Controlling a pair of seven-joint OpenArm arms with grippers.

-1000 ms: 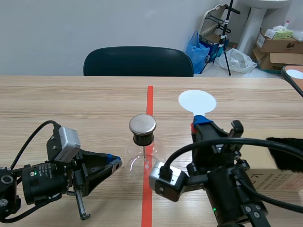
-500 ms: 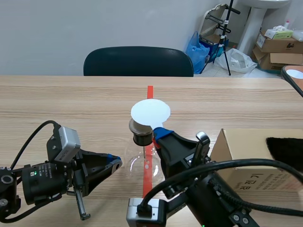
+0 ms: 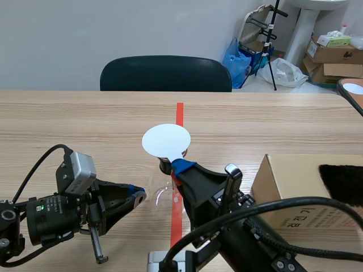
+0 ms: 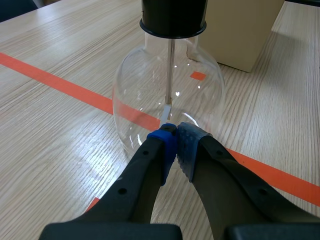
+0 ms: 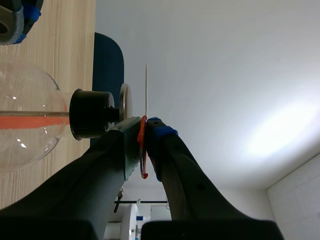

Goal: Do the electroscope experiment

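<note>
- On the table (image 3: 85,119), near its middle, stands a round glass bottle (image 4: 167,95). It sits right on the red tape line (image 3: 180,110).
- A black plug (image 4: 173,15) closes the bottle's neck, and a thin rod (image 4: 171,70) hangs down from the plug inside the glass.
- A flat metal plate (image 5: 125,107) sits on top of the plug.
- The right gripper (image 5: 144,127) comes in from the right side and reaches up beside the bottle's neck. It pinches the red handle (image 5: 142,150) of a white round paddle (image 3: 166,140).
- The paddle lies flat just above the metal plate, with a small gap between them. From the scene camera it hides the plate.
- The left gripper (image 4: 175,137) is low over the table on the left side. Its fingers are pressed together and hold nothing. The tips point at the bottom of the bottle and are right beside the glass.
- A brown box (image 3: 289,187) stands on the right of the table, near the bottle, and a black fuzzy cloth (image 3: 343,181) lies on top of it.
- A dark chair (image 3: 165,73) stands behind the far side of the table.
</note>
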